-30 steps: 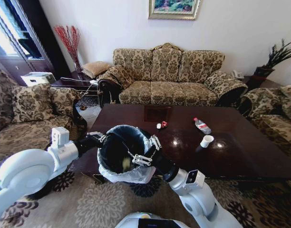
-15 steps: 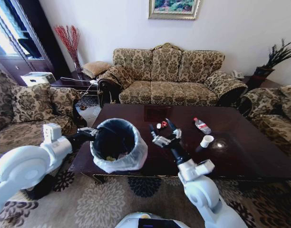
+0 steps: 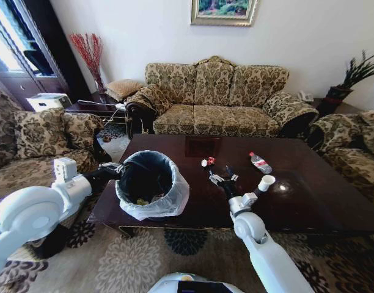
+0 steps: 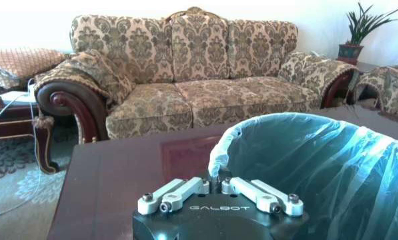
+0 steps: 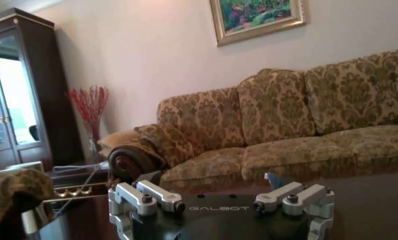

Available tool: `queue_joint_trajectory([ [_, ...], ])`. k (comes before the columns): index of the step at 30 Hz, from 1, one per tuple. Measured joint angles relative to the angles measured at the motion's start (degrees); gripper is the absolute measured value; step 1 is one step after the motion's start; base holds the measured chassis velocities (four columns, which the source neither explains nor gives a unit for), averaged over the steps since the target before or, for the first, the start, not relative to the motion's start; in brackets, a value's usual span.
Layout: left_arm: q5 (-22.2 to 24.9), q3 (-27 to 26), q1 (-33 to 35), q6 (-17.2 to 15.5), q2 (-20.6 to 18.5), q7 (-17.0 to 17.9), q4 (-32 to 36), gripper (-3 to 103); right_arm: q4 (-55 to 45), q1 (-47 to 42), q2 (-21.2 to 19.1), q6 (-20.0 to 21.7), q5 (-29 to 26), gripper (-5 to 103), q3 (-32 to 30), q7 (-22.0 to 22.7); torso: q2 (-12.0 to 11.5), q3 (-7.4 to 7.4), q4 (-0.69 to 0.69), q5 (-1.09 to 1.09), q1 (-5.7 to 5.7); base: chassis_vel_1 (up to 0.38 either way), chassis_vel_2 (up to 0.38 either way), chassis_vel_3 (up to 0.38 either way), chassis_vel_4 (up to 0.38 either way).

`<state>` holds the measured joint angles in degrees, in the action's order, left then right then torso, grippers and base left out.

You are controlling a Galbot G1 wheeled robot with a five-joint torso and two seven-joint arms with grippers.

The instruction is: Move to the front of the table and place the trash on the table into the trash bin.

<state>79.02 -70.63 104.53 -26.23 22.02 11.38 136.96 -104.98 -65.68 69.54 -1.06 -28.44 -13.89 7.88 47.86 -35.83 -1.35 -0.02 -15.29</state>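
Note:
The trash bin (image 3: pixel 151 183), round and dark with a white bag over its rim, is at the table's (image 3: pixel 309 207) front left corner, with a yellowish scrap (image 3: pixel 141 201) inside. My left gripper (image 3: pixel 117 173) is shut on the bag-lined rim, as the left wrist view shows (image 4: pixel 216 186) beside the bin (image 4: pixel 319 165). Out over the table, my right gripper (image 3: pixel 223 177) is open and empty; the right wrist view shows it wide (image 5: pixel 219 199). A small white and red wrapper (image 3: pixel 207 162) lies just beyond it. To the right are a white paper cup (image 3: pixel 266 182) and a red-capped clear bottle (image 3: pixel 259 162).
A patterned sofa (image 3: pixel 217 97) stands behind the table, with armchairs at the left (image 3: pixel 34 140) and right (image 3: pixel 352 140). A side table (image 3: pixel 92 107) with a vase of red twigs is at the back left. Patterned carpet (image 3: pixel 132 262) runs along the table's near edge.
My right gripper moved away from above the bin and reached forward over the table toward the wrapper. The bin shifted slightly left in my left gripper.

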Motion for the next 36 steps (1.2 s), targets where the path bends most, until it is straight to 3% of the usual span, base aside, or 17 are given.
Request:
queue_joint_trajectory([
  [8, 0.0, 0.3, -0.3, 0.1, -0.4, -0.1, -0.1, 4, 16.1, 8.2, 5.0, -1.6, 4.0, 100, 1.7, -0.1, 0.0, -0.05, 0.02, 0.03, -0.09, -0.122, 0.113, 0.105, -0.095],
  [19, 0.0, 0.3, 0.1, 0.1, -0.3, -0.2, -0.4, 4, 29.7, 17.1, 8.7, -2.5, 4.9, 100, 4.3, -2.1, 0.0, 0.01, -0.04, 0.00, 0.03, 0.001, 0.002, 0.000, 0.003],
  [23, 0.0, 0.4, 0.0, 0.2, -0.5, -0.2, -0.8, 4, 33.5, 20.2, 9.5, -2.8, 4.9, 101, 5.1, -3.4, 0.0, -0.02, 0.02, 0.02, -0.04, 0.000, 0.000, 0.000, 0.000],
  [25, 0.0, 0.4, 0.0, 0.2, -0.5, -0.2, -0.9, 4, 34.7, 21.2, 9.9, -2.8, 4.9, 97, 5.2, -3.5, 0.0, -0.02, 0.03, 0.02, -0.05, 0.000, 0.000, 0.000, 0.000],
  [30, 0.1, 0.5, 0.1, 0.2, -0.5, -0.1, -1.1, 4, 39.3, 24.2, 11.1, -2.9, 5.5, 71, 5.8, -4.4, 0.0, -0.01, -0.02, 0.01, -0.02, 0.000, 0.000, 0.000, 0.000],
  [32, 0.1, 0.5, 0.1, 0.2, -0.6, -0.1, -1.1, 4, 39.9, 24.6, 11.3, -2.9, 5.6, 71, 5.8, -4.4, 0.0, -0.01, -0.02, 0.01, -0.02, 0.000, 0.000, 0.000, 0.000],
  [36, 0.2, 0.5, 0.1, 0.2, -0.7, -0.1, -1.4, 4, 41.6, 25.2, 11.7, -2.6, 5.7, 54, 5.9, -4.4, 0.0, -0.01, 0.00, 0.02, -0.02, 0.000, 0.000, 0.000, 0.000],
])
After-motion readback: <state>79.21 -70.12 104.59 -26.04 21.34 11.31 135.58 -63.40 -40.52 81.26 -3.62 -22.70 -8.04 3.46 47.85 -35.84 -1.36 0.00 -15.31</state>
